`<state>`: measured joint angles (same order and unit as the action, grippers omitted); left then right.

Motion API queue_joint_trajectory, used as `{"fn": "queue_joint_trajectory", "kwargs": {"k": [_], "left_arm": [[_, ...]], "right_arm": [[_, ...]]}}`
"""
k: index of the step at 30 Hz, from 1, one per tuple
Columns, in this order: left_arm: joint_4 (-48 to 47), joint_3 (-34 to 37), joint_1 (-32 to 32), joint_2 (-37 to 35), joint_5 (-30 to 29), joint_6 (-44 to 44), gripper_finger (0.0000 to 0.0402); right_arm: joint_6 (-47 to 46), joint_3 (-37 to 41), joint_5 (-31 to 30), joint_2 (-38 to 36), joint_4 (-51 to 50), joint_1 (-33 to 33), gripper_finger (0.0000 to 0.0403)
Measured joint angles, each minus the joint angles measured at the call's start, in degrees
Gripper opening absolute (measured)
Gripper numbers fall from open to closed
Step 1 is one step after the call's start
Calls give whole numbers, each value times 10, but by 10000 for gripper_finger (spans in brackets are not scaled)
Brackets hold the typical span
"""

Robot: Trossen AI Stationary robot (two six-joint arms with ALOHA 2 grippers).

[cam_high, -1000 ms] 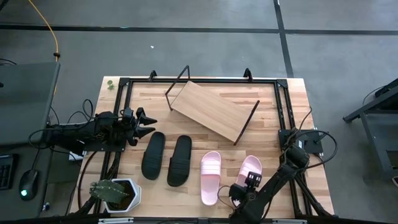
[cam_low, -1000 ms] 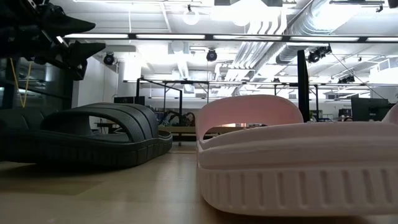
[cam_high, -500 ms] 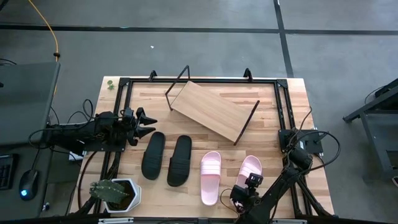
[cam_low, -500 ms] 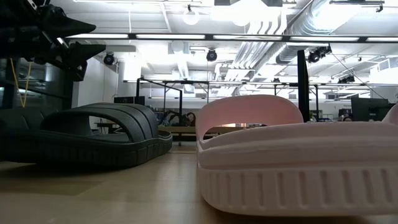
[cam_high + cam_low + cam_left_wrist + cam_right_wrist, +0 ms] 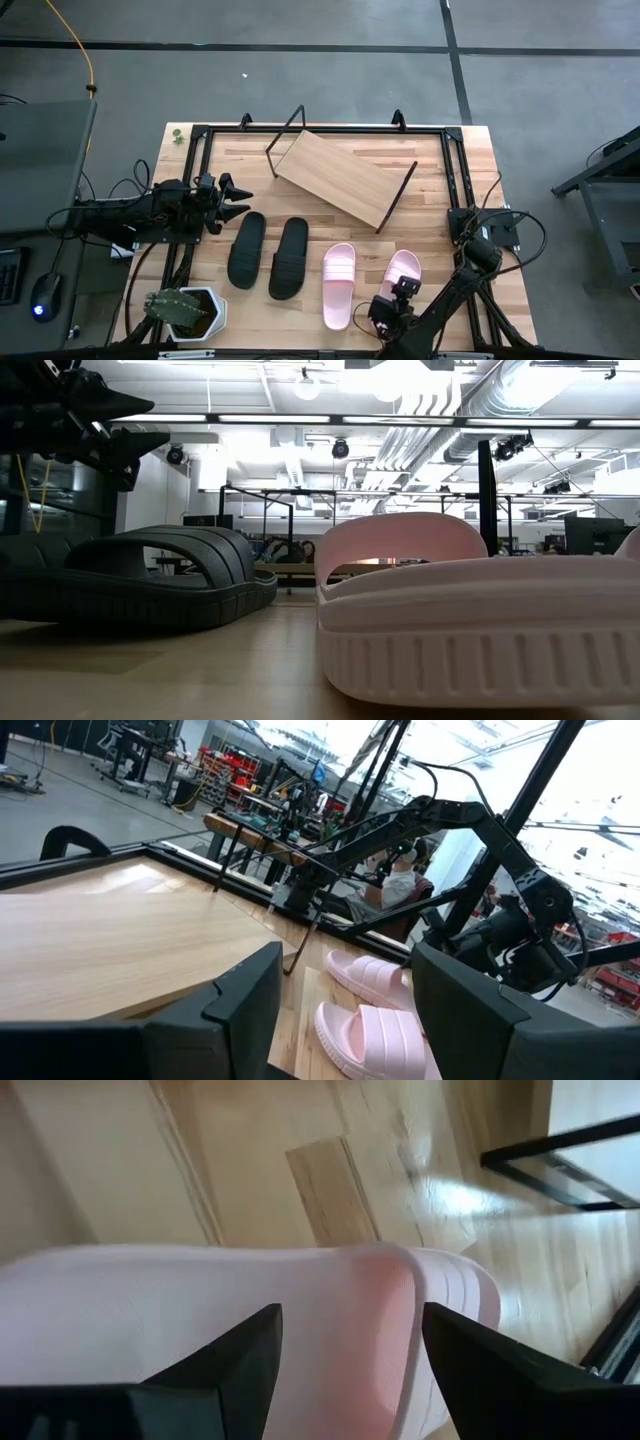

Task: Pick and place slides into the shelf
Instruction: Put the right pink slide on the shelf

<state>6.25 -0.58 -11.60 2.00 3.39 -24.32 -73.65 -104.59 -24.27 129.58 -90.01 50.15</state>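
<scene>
Two light pink strap slides (image 5: 339,284) and two black ones (image 5: 247,248) lie on the butcher-block tabletop (image 5: 470,180), near the tilted light wooden wire-framed shelf (image 5: 342,178). Right claw (image 5: 392,304) released, seemingly over the outer pink heel (contact unclear). Left claw (image 5: 236,201) released, beside the black pair.

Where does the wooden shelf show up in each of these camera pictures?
High view: shelf upper middle, sitting askew.
Low view: cannot pick it out behind the shoes.
Left wrist view: its board fills the left side.
Right wrist view: a wire leg and part of its board at the upper right.
Shared landmark: the pink slides, beside the shelf in all three.
</scene>
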Motion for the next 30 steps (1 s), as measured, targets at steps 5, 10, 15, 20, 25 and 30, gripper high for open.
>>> {"fn": "queue_joint_trajectory", "kwargs": {"k": [5, 10, 15, 20, 25, 30], "left_arm": [[0, 0, 0, 0, 0, 0, 205], [0, 0, 0, 0, -4, 0, 205], [-5, 0, 0, 0, -15, 0, 205], [-5, 0, 0, 0, -15, 0, 205], [-5, 0, 0, 0, -15, 0, 205], [-4, 0, 0, 0, -15, 0, 205]], "right_arm": [[-17, 47, 24, 0, 0, -3, 234], [-47, 84, 31, 0, 0, -3, 234], [-75, 102, 29, -1, 0, -2, 233], [-85, 103, 29, -1, -1, -3, 211], [-86, 103, 32, 0, -2, -3, 159], [-86, 103, 33, 0, -3, -3, 100]]}}
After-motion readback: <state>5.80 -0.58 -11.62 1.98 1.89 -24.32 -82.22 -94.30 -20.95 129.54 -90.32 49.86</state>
